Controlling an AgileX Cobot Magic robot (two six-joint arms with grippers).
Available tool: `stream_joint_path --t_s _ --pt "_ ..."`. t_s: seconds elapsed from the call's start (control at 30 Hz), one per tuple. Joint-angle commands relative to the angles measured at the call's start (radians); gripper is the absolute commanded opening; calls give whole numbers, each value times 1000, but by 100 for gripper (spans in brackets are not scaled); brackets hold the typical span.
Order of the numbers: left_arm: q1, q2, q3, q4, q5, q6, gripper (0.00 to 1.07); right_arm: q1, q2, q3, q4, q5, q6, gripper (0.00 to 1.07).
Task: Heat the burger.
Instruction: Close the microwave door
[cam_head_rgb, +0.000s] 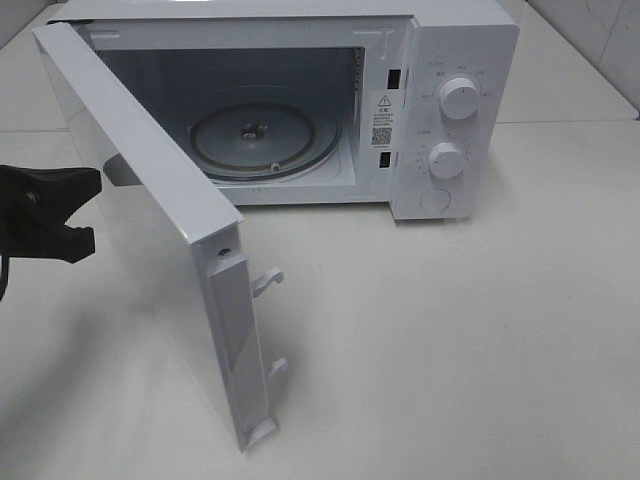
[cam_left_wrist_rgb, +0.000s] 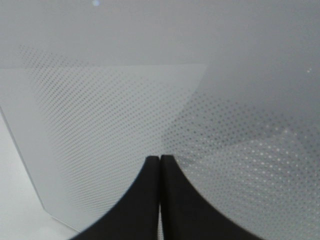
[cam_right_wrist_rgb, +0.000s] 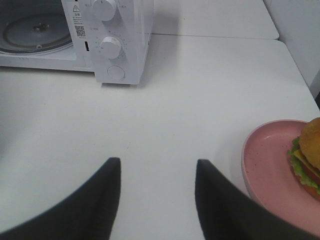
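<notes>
Microwave oven (cam_head_rgb: 440, 110): white, stands at the far side of the white tabletop (cam_head_rgb: 450, 340). Its door (cam_head_rgb: 150, 220) is swung wide open toward the near left, latch hooks showing along its near edge. The cavity holds a glass turntable (cam_head_rgb: 262, 140), bare. Two white dials, upper dial (cam_head_rgb: 458, 97) and lower dial (cam_head_rgb: 447, 159), sit one above the other on the right-hand control panel, with a round button (cam_head_rgb: 435, 200) below them.

My left tool (cam_left_wrist_rgb: 160, 165): closed, the two black fingers pressed together with nothing between them. It sits just beside the outer face of the open door, at the left edge of the overhead view; the dotted mesh of the door window fills my left wrist view. Whether the tips touch the door, I cannot tell.

My right tool (cam_right_wrist_rgb: 157, 170): open, the fingers parted and nothing between them. It hangs over bare tabletop, nearer than the microwave oven.

Burger (cam_right_wrist_rgb: 309, 155): tan bun, green lettuce and yellow filling, lying on a round pink plate (cam_right_wrist_rgb: 267, 165). The plate rests on the tabletop to the right of my right tool, well apart from the microwave oven, and partly cut off by the edge of the wrist view.
</notes>
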Motion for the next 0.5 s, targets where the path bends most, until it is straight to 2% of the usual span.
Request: stream_joint_path --t_s 0.03,0.17,0.4,0.5 --pt "-4 2 -20 -11 -17 -3 0 -2 -26 3 1 -9 -5 49" --pt "-6 2 -28 -20 -16 -5 0 -2 -26 3 1 -9 -5 49" --pt "-67 35 -63 -96 -12 0 0 -2 -26 3 1 -9 -5 49" --pt "-69 51 -73 -109 -13 2 0 -2 -26 3 1 -9 -5 49"
